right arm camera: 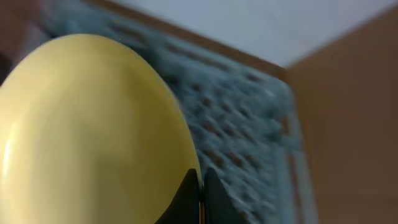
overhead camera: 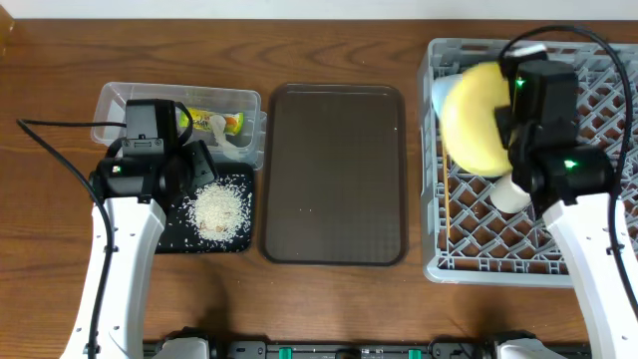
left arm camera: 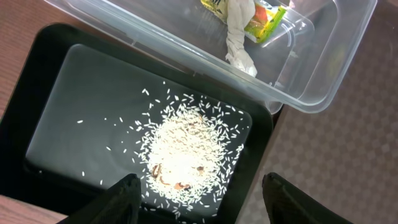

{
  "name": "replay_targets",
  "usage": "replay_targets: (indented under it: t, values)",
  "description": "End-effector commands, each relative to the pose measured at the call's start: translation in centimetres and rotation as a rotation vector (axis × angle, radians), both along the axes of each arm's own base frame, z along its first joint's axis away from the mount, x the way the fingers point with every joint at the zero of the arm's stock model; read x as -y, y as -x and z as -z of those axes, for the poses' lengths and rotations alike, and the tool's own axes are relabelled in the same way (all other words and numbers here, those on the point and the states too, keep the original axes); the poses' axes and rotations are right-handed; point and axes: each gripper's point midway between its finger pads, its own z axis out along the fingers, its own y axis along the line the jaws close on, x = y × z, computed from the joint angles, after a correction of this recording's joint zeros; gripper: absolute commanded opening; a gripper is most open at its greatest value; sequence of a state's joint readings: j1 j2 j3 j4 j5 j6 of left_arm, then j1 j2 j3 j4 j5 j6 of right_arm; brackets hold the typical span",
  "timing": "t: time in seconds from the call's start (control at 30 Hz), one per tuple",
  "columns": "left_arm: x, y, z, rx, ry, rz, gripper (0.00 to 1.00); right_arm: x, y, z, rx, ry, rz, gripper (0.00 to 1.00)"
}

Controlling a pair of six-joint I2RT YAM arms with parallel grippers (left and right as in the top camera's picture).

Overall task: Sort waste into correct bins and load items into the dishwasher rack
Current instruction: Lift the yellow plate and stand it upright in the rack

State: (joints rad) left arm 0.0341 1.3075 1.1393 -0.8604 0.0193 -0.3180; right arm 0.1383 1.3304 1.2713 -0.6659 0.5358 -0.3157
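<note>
My right gripper (right arm camera: pixel 200 190) pinched the yellow plate (overhead camera: pixel 474 120) by its thin rim, up over the grey rack (overhead camera: pixel 478 234). It looked hard, smooth and slippery, so I judged a firm edge grip best. My left gripper (left arm camera: pixel 208 199) hung spread above the rice (left arm camera: pixel 183 149).

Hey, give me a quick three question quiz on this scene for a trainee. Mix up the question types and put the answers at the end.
1. True or false: the rice lies in the black tray.
2. What is the right gripper shut on? A) a fork B) the plate C) a bottle
3. Fill in: the left gripper, above the rice, is ____.
Key: 1 true; 2 B; 3 open.
</note>
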Motion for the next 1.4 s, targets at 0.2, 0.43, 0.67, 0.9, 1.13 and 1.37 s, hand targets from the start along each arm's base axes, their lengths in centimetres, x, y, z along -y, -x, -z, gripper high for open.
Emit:
replay_targets:
  t: [0.2,0.43,0.67,0.9,1.13,1.37]
  values:
    - [-0.2,0.0,0.3,-0.006,-0.002,-0.013,0.65,2.9,2.3,2.9,-0.207,0.172,0.078,0.01]
    - [-0.2,-0.1,0.3,-0.006,-0.002,-0.013,0.65,1.8,1.6,5.3,-0.18,0.014,0.14,0.01]
    - [-0.2,0.0,0.3,-0.006,-0.002,-0.013,0.65,-1.9,0.9,7.1,-0.195,-0.206,0.037,0.07]
    - [-0.2,0.0,0.3,-0.006,-0.002,-0.013,0.65,-3.2,1.0,7.6,-0.17,-0.376,0.098,0.51]
    - [-0.2,0.1,0.4,-0.016,-0.015,0.016,0.76,-5.1,1.9,8.7,-0.19,-0.647,0.192,0.64]
    - [-0.1,2.8,1.2,-0.121,-0.023,0.048,0.76,-5.4,2.9,7.9,-0.205,-0.731,0.175,0.76]
